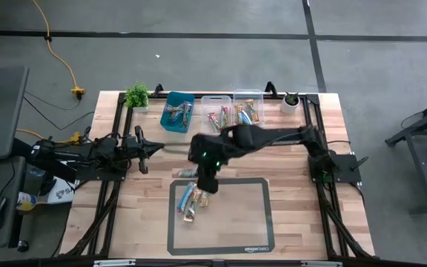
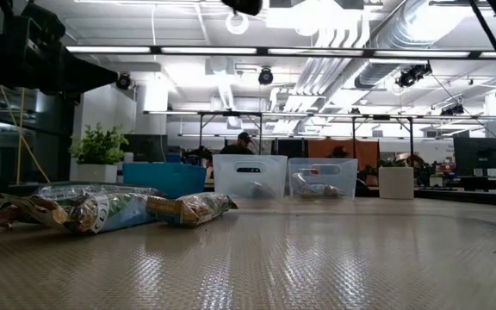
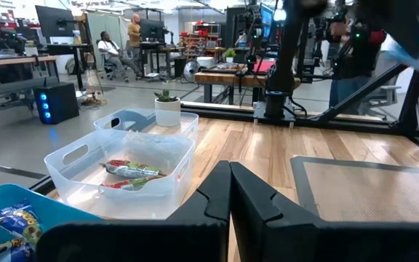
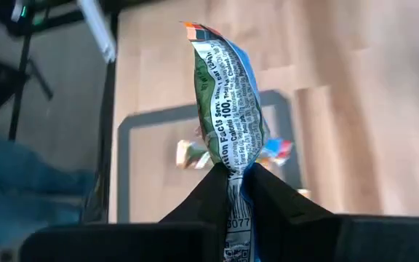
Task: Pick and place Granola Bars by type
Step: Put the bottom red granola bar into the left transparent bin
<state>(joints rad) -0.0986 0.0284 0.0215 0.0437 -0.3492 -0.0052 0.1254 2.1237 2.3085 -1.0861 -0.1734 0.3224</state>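
My right gripper (image 1: pixel 204 182) hovers above the far left part of the black-framed mat (image 1: pixel 262 222), shut on a blue and green granola bar (image 4: pixel 228 94). Several more bars (image 1: pixel 191 200) lie flat in a loose heap on the mat below it and show again in the low view (image 2: pixel 76 209). My left gripper (image 1: pixel 153 148) is shut and holds nothing; it waits at the table's left side, higher and nearer the front than the bins. Other bars lie in the teal bin (image 1: pixel 178 111) and the two clear bins (image 1: pixel 217 115) (image 1: pixel 248 110). My right gripper pinches the blue and green bar by one end of its wrapper (image 4: pixel 233 166) between the two fingers. The bar is lifted clear of the mat. The rest of it sticks out past the fingertips, and its far end seam (image 4: pixel 198 30) is free.
A potted plant (image 1: pixel 136 95) stands at the far left corner and a small white pot (image 1: pixel 290 102) at the far right. The right arm (image 1: pixel 273 137) stretches across the table in front of the bins. The mat's right half is bare. People sit in the room behind.
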